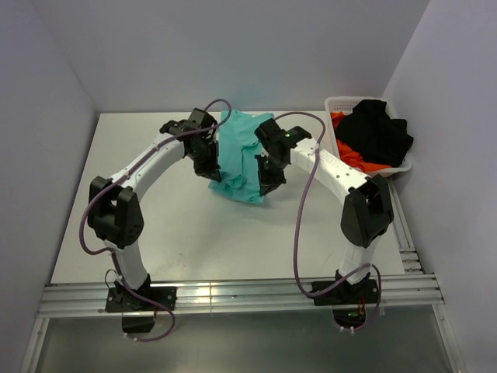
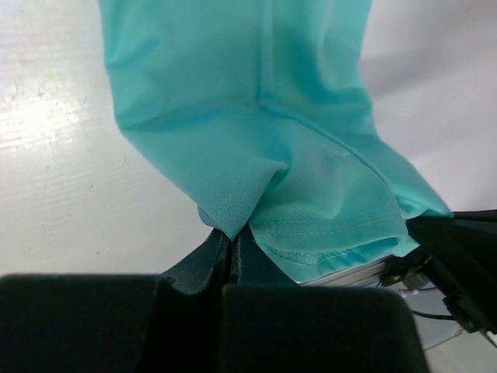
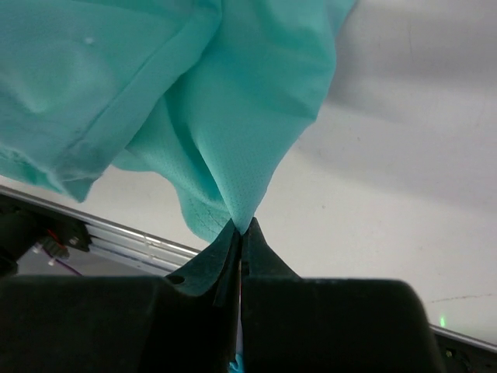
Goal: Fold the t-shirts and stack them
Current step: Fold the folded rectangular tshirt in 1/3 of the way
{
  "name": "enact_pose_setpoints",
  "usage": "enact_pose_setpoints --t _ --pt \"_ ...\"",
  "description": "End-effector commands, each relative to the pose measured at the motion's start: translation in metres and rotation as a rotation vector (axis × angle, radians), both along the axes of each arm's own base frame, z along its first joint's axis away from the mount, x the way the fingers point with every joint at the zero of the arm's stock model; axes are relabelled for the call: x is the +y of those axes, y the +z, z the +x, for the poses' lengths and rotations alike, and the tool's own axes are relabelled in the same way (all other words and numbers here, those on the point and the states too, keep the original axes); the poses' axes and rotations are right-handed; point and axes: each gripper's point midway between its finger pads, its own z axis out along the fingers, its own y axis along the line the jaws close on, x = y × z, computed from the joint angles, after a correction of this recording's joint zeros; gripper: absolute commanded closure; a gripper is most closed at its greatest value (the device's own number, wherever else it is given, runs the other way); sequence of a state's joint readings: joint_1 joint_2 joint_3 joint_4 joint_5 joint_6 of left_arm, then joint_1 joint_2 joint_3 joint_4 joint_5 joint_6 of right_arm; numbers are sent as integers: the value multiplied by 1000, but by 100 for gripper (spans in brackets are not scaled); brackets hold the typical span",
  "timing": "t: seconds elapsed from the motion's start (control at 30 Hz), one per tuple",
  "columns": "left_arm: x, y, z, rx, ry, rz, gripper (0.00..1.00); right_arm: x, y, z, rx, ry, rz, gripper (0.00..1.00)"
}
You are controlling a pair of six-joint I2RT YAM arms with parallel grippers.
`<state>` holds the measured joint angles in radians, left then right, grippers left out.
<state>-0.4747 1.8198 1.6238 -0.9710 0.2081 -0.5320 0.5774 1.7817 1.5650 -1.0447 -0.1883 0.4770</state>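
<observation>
A teal-green t-shirt hangs above the middle of the table, held up between both arms. My left gripper is shut on its left edge; the left wrist view shows the cloth pinched at the fingertips. My right gripper is shut on the right edge, with the cloth rising from its closed tips. The shirt's far end rests on the table. A black t-shirt and an orange-red one lie in the basket.
A white slotted plastic basket stands at the table's far right corner. Aluminium rails run along the near edge by the arm bases. Walls close in the table on the left, back and right.
</observation>
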Motion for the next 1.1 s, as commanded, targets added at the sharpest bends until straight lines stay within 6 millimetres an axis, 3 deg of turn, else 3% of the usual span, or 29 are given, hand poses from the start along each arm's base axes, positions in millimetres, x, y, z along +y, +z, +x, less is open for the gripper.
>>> enact_pose_setpoints --t 0.0,0.23,0.53,0.63,0.67,0.73,0.77,0.8,0.83,0.87,0.9,0.93,0.97,1.0,1.07 --pt "-7 18 21 -25 28 -55 100 2 15 19 -25 8 21 100" --pt "-1 15 55 3 122 -132 100 1 26 56 -49 -4 25 100" --pt "-2 1 95 33 182 -222 100 -2 12 93 -26 -48 42 100" --pt "-3 -10 114 36 191 -257 100 -2 2 109 -29 -74 43 100" --pt "-3 -25 119 64 195 -257 100 -1 -9 115 -14 -90 34 100" --pt "1 -26 142 36 216 -298 96 -3 -24 133 -8 -121 19 100" --pt "1 -45 149 75 220 -313 92 -2 -28 141 -13 -137 22 100" --pt "1 -44 161 64 233 -340 79 2 -22 156 -46 -148 42 100" --pt "12 -52 173 66 260 -353 68 -1 -23 168 -61 -172 40 89" --pt "17 -70 179 93 281 -355 60 -5 -43 175 -29 -202 6 50" --pt "21 -70 187 93 306 -370 50 -4 -31 192 -81 -219 26 28" --pt "32 -70 193 91 328 -380 49 -9 -39 200 -75 -241 26 7" --pt "38 -68 197 78 338 -377 48 -11 -35 207 -93 -265 40 0" --pt "42 -60 202 49 335 -374 48 -15 -34 211 -100 -283 42 0" --pt "52 -44 206 11 346 -372 49 -27 -15 223 -163 -330 73 0"
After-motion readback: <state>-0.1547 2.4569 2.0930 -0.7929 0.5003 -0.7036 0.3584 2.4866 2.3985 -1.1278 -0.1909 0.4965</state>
